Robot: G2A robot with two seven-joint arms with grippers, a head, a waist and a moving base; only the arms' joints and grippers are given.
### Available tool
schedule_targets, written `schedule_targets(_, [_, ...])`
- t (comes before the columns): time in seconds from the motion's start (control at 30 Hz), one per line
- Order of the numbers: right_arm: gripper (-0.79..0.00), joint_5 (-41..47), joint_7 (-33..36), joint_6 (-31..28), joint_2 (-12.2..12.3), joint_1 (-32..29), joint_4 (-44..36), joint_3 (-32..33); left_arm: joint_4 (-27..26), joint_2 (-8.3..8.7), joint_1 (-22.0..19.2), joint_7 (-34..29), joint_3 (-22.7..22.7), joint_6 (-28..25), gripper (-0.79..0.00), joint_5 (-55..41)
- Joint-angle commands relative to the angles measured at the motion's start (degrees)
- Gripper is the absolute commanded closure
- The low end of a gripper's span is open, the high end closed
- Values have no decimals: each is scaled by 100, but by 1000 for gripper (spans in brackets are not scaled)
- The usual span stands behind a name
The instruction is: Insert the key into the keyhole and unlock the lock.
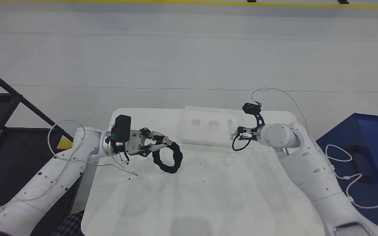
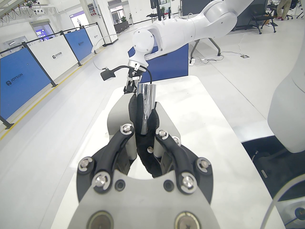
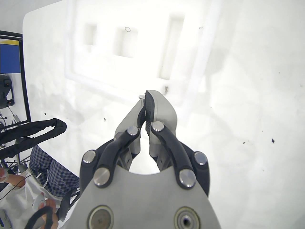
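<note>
Left gripper clamping lock, right gripper pinching perhaps key, open table between

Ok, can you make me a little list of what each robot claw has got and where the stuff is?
left claw: shut on the black cable lock, over the table
lock cylinder: shiny metal, pointing toward the other arm
right claw: shut on a small metal tip, likely the key
key and lock: apart, not joined yet
foam tray: white, three recesses, at the back of the table
</note>
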Motion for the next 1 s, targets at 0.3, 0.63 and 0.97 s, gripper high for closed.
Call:
schedule_targets(0.3, [0, 33, -42, -3, 11, -19, -28, 108, 0, 0, 0, 0, 0, 0, 0, 0])
schedule_targets(0.63, [0, 39, 9, -14, 20, -29, 33, 162, 0, 0, 0, 0, 0, 0, 0, 0])
schedule_targets(0.97, [0, 88, -48, -30, -18, -7, 215, 88, 0, 0, 0, 0, 0, 0, 0, 0])
